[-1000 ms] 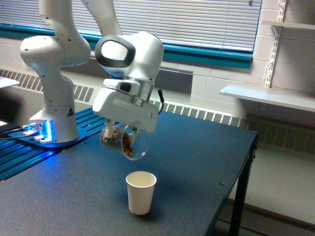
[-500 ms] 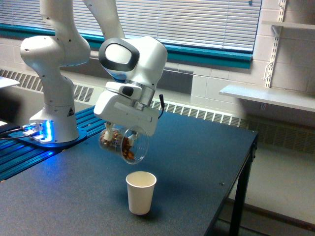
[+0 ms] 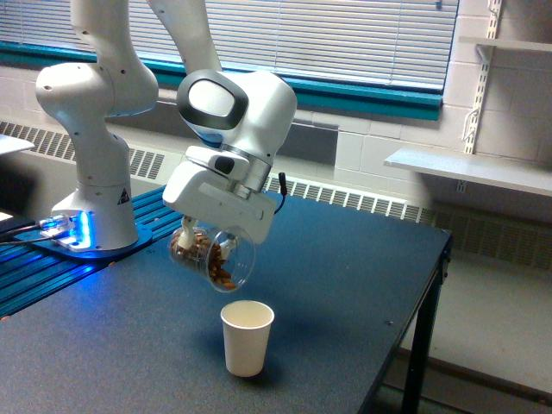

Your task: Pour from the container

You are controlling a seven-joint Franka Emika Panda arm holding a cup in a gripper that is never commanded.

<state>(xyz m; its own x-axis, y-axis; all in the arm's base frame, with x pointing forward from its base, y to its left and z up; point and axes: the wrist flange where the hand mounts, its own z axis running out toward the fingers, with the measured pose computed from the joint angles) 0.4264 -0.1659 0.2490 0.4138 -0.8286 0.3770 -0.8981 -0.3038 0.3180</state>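
A: Checking clearances first: how much room does the arm have?

B: The table (image 3: 345, 259) has open dark surface on all sides of the paper cup (image 3: 247, 337). Its edge on the exterior view's right is well apart from the cup. The robot base (image 3: 90, 185) stands at the exterior view's left on a blue-lit plate.

A: Surroundings?

B: Window blinds (image 3: 345, 34) behind, a radiator along the wall, a white shelf (image 3: 470, 168) at the exterior view's right.

A: Gripper state?

B: The gripper (image 3: 205, 244) is clamped on the container (image 3: 214, 258), fingers closed against its sides. The container hangs tilted above the paper cup, mouth angled down toward the exterior view's right, not touching it. Brown pieces lie inside near the mouth.

A: Change from one second ago?

B: The container has tipped further and its mouth sits lower and slightly leftward. The paper cup has not moved.
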